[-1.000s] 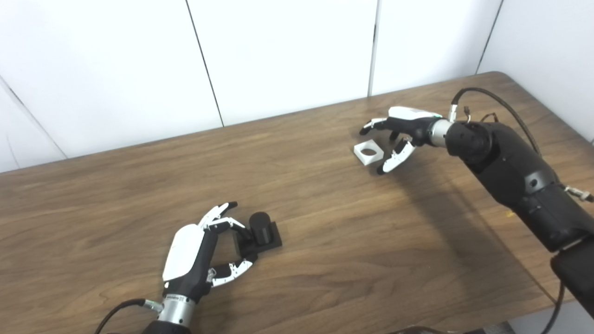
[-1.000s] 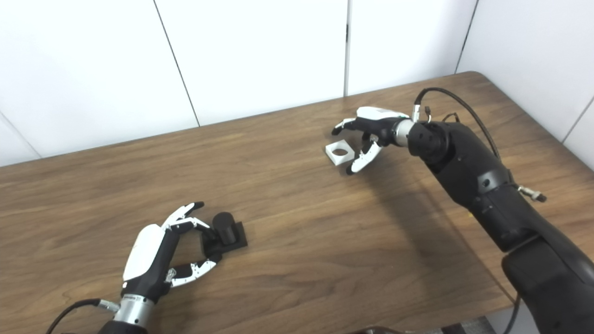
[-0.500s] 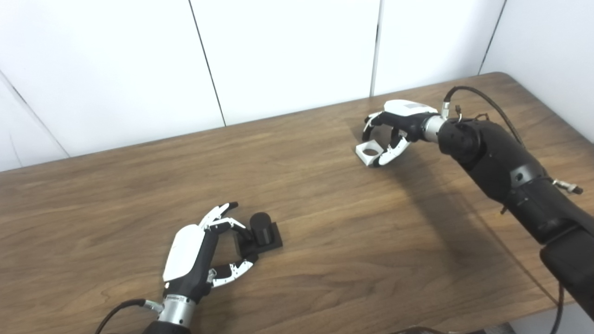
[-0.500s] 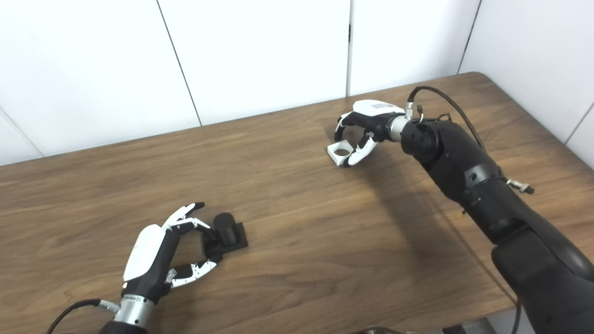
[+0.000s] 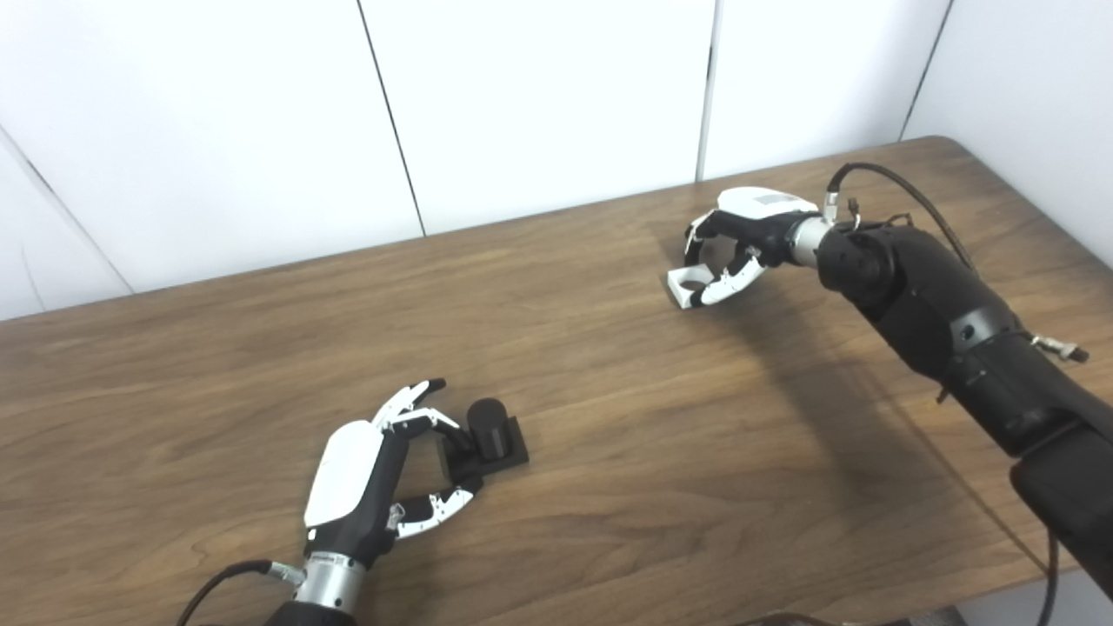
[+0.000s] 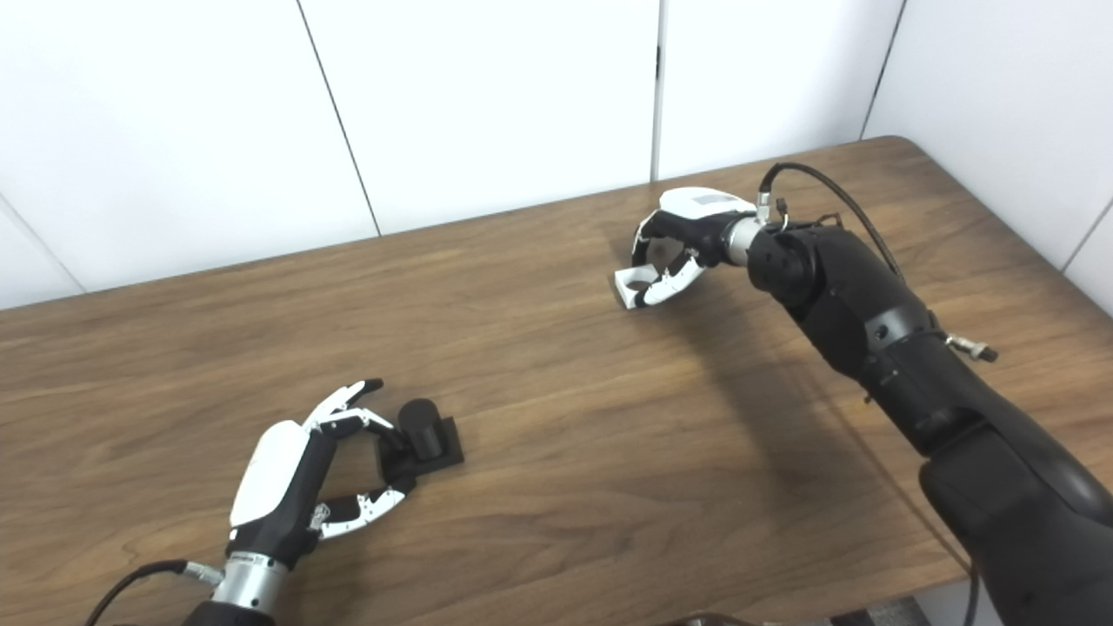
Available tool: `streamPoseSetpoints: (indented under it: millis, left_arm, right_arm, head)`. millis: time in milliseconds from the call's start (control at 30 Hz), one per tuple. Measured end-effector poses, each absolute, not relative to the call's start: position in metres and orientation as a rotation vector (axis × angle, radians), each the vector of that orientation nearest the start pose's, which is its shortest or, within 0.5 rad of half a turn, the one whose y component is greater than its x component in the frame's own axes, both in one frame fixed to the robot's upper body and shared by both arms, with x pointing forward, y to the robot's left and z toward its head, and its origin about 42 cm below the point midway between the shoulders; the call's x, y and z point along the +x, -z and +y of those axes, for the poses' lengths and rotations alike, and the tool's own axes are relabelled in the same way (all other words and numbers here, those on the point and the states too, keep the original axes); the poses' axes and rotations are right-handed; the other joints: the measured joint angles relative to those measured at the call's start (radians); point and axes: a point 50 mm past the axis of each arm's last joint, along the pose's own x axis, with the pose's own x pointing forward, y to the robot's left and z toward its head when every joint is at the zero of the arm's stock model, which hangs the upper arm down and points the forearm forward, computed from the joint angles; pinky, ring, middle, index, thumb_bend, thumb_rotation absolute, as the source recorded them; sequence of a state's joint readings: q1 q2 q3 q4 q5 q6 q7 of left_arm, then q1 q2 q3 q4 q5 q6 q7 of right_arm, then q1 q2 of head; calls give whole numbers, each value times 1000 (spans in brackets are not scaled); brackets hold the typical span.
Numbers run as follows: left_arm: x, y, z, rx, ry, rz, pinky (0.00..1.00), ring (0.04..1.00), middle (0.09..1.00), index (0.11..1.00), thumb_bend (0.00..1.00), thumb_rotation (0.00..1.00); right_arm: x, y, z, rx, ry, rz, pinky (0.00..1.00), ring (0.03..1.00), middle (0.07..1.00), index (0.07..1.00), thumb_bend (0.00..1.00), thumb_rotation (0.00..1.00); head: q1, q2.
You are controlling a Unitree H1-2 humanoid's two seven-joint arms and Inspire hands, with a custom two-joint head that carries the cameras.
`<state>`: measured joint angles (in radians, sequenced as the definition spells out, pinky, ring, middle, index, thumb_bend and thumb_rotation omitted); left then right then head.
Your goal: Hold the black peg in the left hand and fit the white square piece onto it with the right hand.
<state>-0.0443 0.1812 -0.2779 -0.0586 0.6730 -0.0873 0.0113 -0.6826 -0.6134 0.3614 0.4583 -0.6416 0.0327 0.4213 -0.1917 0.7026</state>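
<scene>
The black peg (image 5: 489, 426), a short cylinder on a square black base, stands on the wooden table (image 5: 609, 417) at the front left. My left hand (image 5: 356, 469) lies beside it, with its fingers and thumb closed on the left edge of the base. The white square piece (image 5: 683, 283), with a round hole, is at the back right and shows in the right eye view too (image 6: 628, 283). My right hand (image 5: 739, 235) is curled over it, fingers on its far side and thumb along its near side. The piece looks slightly tilted.
White wall panels run behind the table's far edge. The table's right corner (image 5: 935, 143) lies just past my right arm (image 5: 939, 304). A black cable loops over the right wrist. Bare wood lies between the two hands.
My right hand moved left over the white piece and closed its fingers and thumb around it. My left hand and the peg have not moved.
</scene>
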Motion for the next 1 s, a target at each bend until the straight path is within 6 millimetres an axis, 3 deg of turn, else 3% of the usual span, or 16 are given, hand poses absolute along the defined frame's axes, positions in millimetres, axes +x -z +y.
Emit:
streamPoseSetpoints:
  millis: [233,333,1000]
  left_arm:
    - [285,-119,184,834,283,-257,797,915,899,489,524,66]
    - [285,-119,184,832,283,-257,793,915,899,489,524,66]
    - [285,-120,185,838,280,-258,787,912,900,489,524,67]
  right_arm:
    - [472,-232,-336,-1405,-416,139,783,877,867,612,620,189]
    - [469,-231,-335,-1417,-412,137,784,856,848,509,538,151]
    - [466,-227,-338,-1413,-346,92,840,852,816,483,523,135]
  head:
    - [-3,2]
    - [-2,2]
    - [0,11]
